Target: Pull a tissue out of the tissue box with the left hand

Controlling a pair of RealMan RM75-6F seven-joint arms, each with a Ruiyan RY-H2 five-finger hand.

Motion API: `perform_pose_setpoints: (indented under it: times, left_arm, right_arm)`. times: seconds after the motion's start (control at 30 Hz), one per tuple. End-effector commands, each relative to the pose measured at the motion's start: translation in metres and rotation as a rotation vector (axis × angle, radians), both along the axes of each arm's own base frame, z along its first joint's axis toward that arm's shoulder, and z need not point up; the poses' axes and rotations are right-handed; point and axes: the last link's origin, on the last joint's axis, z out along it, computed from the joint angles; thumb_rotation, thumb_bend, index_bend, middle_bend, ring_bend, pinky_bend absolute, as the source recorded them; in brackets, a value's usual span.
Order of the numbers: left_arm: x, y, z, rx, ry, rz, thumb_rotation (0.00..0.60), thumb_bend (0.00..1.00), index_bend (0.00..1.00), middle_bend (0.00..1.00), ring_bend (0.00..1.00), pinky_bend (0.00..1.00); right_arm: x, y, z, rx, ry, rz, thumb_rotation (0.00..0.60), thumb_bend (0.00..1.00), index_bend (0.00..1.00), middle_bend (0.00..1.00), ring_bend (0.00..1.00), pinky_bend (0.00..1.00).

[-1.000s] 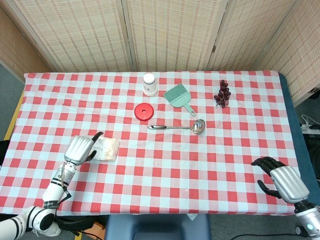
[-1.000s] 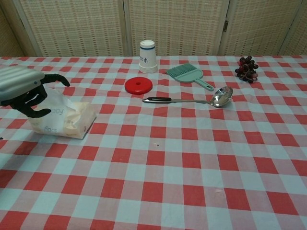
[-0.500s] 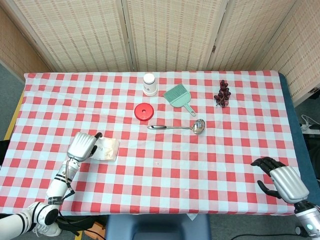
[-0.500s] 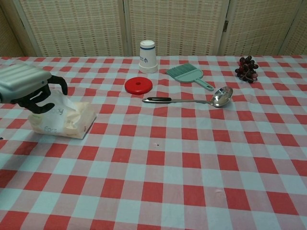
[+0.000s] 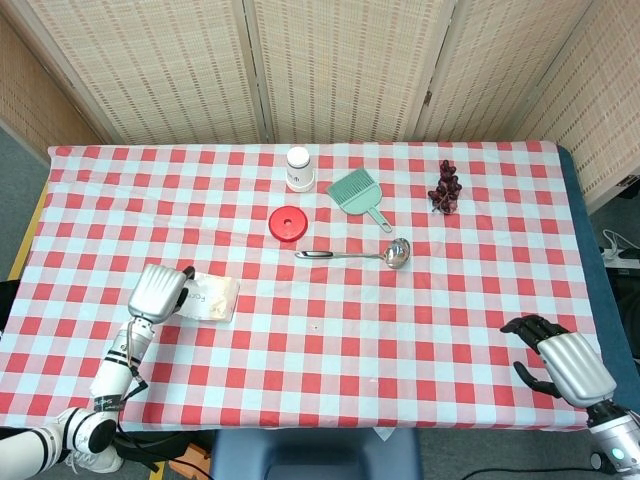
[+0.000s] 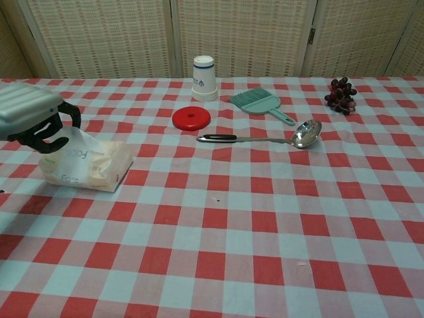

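The tissue box is a soft clear pack (image 5: 214, 298) (image 6: 93, 167) lying flat on the checked cloth at the left. A white tissue (image 6: 77, 142) rises from its top to my left hand (image 5: 157, 292) (image 6: 30, 114). The hand hovers over the pack's left end, black fingers (image 6: 54, 132) curled in around the tissue's upper edge. In the head view the hand hides that end of the pack. My right hand (image 5: 565, 362) hovers over the table's near right corner, fingers apart and holding nothing; the chest view does not show it.
A white cup (image 5: 298, 168) (image 6: 204, 77), a red lid (image 5: 288, 222) (image 6: 191, 118), a green hand brush (image 5: 355, 192) (image 6: 257, 101), a metal ladle (image 5: 360, 254) (image 6: 265, 138) and dark grapes (image 5: 445, 187) (image 6: 340, 93) lie across the far half of the table.
My left hand's fingers have curled in further around the tissue, and the hand has drawn slightly left and back. The right hand has not moved.
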Motion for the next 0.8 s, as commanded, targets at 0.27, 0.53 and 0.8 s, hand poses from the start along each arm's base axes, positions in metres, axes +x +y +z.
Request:
perform_pose_setpoints:
  times: [0.27,0.53,0.8]
  left_arm:
    - [-0.001,0.002,-0.001,0.035,-0.019,-0.009,0.6,0.58,0.6,0.92,0.85,1.0]
    - [0.027,0.022,0.021,0.056,-0.058,-0.093,0.6,0.6,0.61,0.93,0.86,1.0]
    - [0.071,0.078,0.036,-0.005,-0.024,-0.17,0.6,0.61,0.61,0.93,0.86,1.0]
  right_arm:
    - [0.0,0.0,0.0,0.001,-0.001,0.001,0.6,0.35,0.28,0.27,0.19,0.4]
    - [0.0,0.0,0.0,0.005,0.002,0.002,0.6,0.35,0.28,0.27,0.19,0.4]
    - [0.0,0.001,-0.003,0.024,0.017,0.007,0.6,0.35,0.28,0.27,0.19,0.4]
